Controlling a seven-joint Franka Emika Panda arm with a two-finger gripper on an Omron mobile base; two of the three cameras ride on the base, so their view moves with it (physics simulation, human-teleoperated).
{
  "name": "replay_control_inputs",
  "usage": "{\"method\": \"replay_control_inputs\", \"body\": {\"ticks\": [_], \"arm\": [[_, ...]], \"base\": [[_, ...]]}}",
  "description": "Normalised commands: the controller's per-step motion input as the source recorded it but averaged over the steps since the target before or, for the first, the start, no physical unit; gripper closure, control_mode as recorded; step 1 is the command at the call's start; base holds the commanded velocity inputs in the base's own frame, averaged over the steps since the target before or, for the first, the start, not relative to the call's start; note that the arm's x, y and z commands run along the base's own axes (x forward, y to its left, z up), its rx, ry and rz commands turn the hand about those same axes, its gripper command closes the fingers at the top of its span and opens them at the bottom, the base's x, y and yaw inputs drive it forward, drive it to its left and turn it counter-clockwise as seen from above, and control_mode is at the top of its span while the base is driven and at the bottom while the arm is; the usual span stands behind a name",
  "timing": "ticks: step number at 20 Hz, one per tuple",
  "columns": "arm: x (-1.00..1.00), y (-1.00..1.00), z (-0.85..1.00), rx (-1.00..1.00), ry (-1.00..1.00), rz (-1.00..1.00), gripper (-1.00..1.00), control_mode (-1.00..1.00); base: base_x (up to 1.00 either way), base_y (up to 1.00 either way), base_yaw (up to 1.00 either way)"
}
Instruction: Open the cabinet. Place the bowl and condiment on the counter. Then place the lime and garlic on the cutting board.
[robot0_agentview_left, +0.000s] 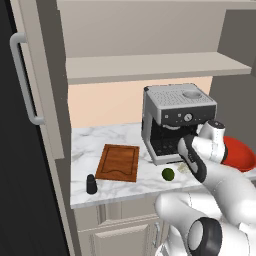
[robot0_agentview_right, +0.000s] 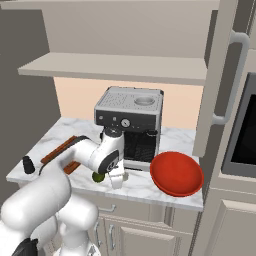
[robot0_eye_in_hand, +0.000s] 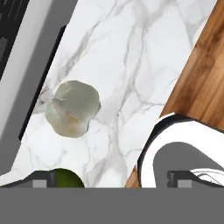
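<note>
The cabinet (robot0_agentview_left: 150, 67) stands open, its shelf bare and its doors (robot0_agentview_right: 220, 75) swung out. On the counter (robot0_agentview_left: 120, 137) lie the cutting board (robot0_agentview_left: 118, 162), the black condiment (robot0_agentview_left: 91, 184) at the front left, the lime (robot0_agentview_left: 168, 174) and the red bowl (robot0_agentview_left: 237, 152) at the right. My gripper (robot0_agentview_right: 117, 181) points down just above the counter in front of the coffee machine, open and holding nothing. In the hand view the garlic (robot0_eye_in_hand: 72, 108) lies ahead between the fingers, the lime (robot0_eye_in_hand: 65, 178) sits by the left fingertip (robot0_eye_in_hand: 41, 179), and the cutting board (robot0_eye_in_hand: 201, 74) is at the right.
A silver coffee machine (robot0_agentview_left: 175, 115) stands at the back of the counter, close behind my hand. A dark appliance (robot0_agentview_right: 245, 130) is set into the wall at the right. Lower cabinets with drawers (robot0_agentview_right: 115, 235) run under the counter.
</note>
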Motion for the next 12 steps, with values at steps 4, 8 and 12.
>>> {"method": "replay_control_inputs", "body": {"ticks": [4, 8, 12], "arm": [[0.12, 0.0, -0.14, 0.0, 0.0, 0.0, -1.0, -1.0], [0.14, 0.0, -0.11, 0.0, 0.0, 0.0, -1.0, -1.0], [0.14, 0.0, -0.1, 0.0, 0.0, 0.0, -1.0, -1.0]], "base": [[0.0, 0.0, 0.0], [0.0, 0.0, 0.0], [0.0, 0.0, 0.0]]}}
